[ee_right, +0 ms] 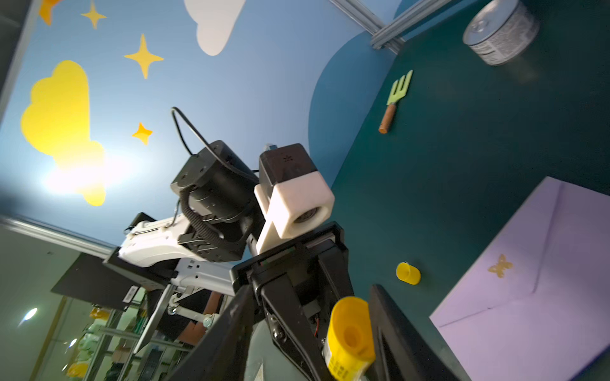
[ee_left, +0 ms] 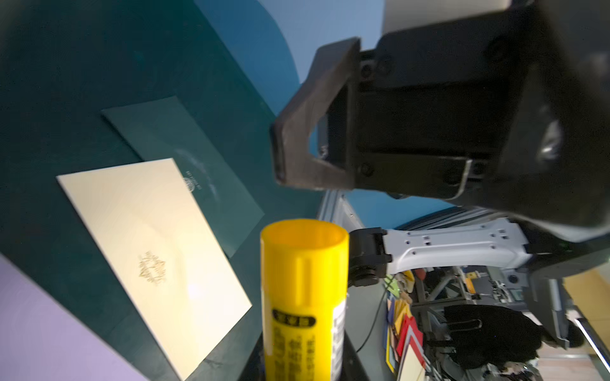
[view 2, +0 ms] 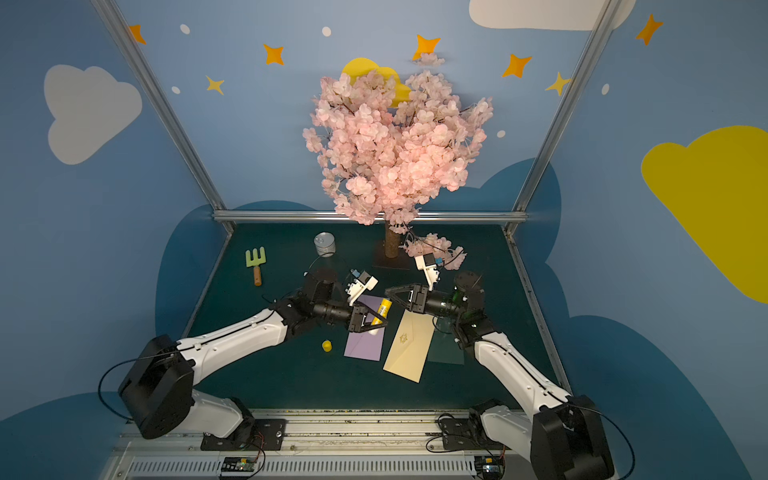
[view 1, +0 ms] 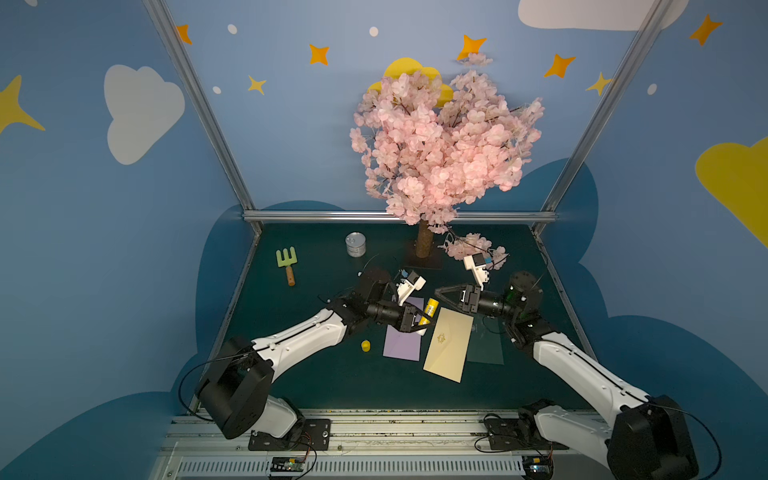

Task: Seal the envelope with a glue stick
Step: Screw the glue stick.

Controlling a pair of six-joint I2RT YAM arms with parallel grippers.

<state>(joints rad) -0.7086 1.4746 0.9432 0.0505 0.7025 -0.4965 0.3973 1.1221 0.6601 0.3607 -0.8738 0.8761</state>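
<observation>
My left gripper (view 1: 419,322) is shut on the lower part of the yellow glue stick (view 1: 430,309), held above the purple envelope (view 1: 402,343). The stick's cap is off and its open end (ee_left: 304,232) points toward the right arm. The round yellow cap (view 1: 365,345) lies on the mat to the left. My right gripper (view 1: 438,296) is open. In the right wrist view the stick's open end (ee_right: 351,333) stands between its fingers, close to one of them. A cream envelope (view 1: 449,347) with a gold emblem lies flat below both grippers.
A dark green envelope (view 1: 486,347) lies partly under the cream one. At the back are a tin can (view 1: 355,244), a green hand rake (view 1: 286,261), the blossom tree's trunk (view 1: 424,245) and a fallen blossom branch (view 1: 473,246). Metal frame posts border the mat.
</observation>
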